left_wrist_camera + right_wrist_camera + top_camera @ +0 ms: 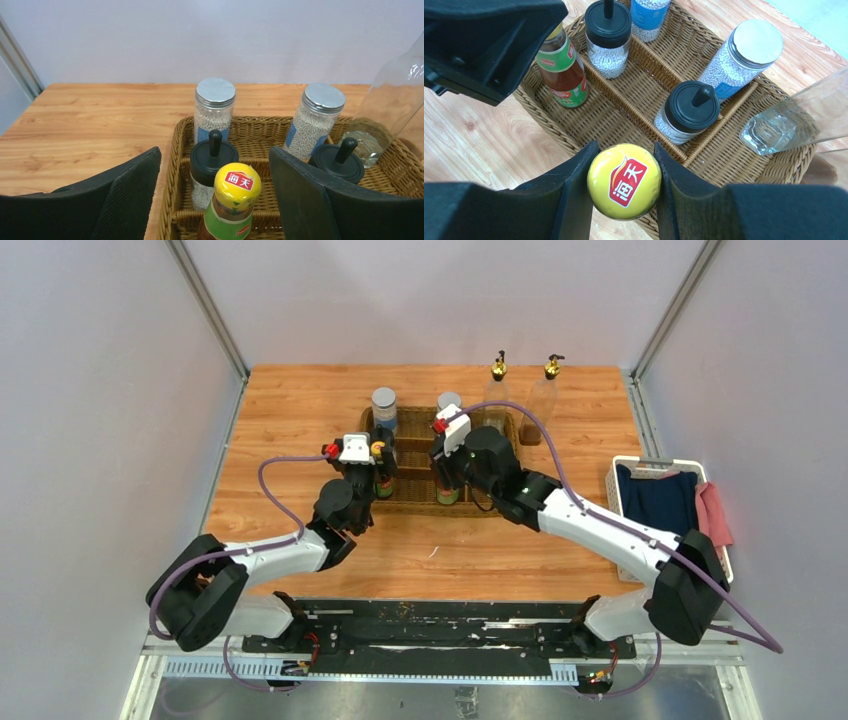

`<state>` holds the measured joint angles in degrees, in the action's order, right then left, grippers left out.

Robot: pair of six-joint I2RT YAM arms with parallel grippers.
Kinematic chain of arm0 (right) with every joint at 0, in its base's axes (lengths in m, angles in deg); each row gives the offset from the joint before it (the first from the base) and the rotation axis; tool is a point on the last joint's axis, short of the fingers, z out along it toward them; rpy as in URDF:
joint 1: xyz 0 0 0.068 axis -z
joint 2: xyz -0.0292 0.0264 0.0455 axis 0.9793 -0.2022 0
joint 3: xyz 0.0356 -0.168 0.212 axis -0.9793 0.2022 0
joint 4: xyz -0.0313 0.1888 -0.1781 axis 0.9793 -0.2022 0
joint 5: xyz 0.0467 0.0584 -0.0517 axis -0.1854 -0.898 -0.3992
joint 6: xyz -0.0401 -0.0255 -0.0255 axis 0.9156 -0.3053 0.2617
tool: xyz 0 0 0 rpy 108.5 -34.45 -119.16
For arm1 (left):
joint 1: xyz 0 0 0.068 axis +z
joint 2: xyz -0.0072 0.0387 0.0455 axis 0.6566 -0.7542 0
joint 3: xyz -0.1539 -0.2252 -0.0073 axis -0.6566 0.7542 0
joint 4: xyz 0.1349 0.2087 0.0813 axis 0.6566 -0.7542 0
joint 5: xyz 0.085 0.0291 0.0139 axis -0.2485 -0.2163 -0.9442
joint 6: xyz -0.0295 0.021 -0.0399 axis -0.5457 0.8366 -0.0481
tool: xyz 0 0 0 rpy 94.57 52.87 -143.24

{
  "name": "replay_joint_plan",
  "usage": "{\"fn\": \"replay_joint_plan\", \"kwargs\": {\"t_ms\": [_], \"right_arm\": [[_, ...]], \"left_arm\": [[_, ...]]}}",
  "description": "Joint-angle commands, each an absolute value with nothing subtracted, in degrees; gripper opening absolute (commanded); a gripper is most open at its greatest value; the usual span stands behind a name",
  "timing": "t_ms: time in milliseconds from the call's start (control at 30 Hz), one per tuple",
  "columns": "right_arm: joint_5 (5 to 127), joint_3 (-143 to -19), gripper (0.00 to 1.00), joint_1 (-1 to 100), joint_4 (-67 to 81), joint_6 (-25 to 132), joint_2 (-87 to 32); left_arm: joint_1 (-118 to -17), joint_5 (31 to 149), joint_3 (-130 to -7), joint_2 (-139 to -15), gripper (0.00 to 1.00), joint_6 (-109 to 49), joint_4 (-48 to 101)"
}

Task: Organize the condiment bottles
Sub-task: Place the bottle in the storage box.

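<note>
Progress: judged nearly complete. Left gripper (214, 155) is wide open around first yellow-capped bottle (235, 200), seated in wicker basket (175, 150). Right gripper (625, 150) clamps second yellow-capped bottle (624, 181) at basket's near rim; placement outstanding.

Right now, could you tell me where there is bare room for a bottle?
Bare table left of the basket; also its near row, between the left bottle and the held bottle. Back rows have bare gaps between their jars.

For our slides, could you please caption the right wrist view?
Right tool shut on a yellow-capped bottle at the basket's rim, black-capped jars and a grey-lidded jar inside.
</note>
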<state>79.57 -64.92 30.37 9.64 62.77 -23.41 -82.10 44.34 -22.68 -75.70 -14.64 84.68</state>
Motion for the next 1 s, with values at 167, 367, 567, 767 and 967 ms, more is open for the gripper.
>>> {"fn": "replay_joint_plan", "kwargs": {"t_ms": [167,367,567,767,967], "right_arm": [[75.66,-69.82,0.00,33.79,18.68,62.52,-25.82],[74.30,-70.59,0.00,35.33,20.24,61.87,-28.44],[70.97,-69.14,0.00,36.73,22.86,60.80,-30.33],[69.94,-66.81,0.00,37.91,25.99,60.66,-31.38],[68.97,-65.02,0.00,39.06,27.50,60.66,-31.93]], "left_arm": [[-81.82,42.55,-24.93,-72.88,0.85,-12.75,85.93],[-81.82,42.59,-25.45,-72.83,0.85,-12.51,85.98],[-81.82,42.49,-25.45,-72.70,0.85,-12.37,86.66],[-81.82,42.42,-25.03,-72.87,0.85,-12.55,88.11],[-81.82,42.50,-24.62,-72.96,0.85,-13.16,88.90]]}}
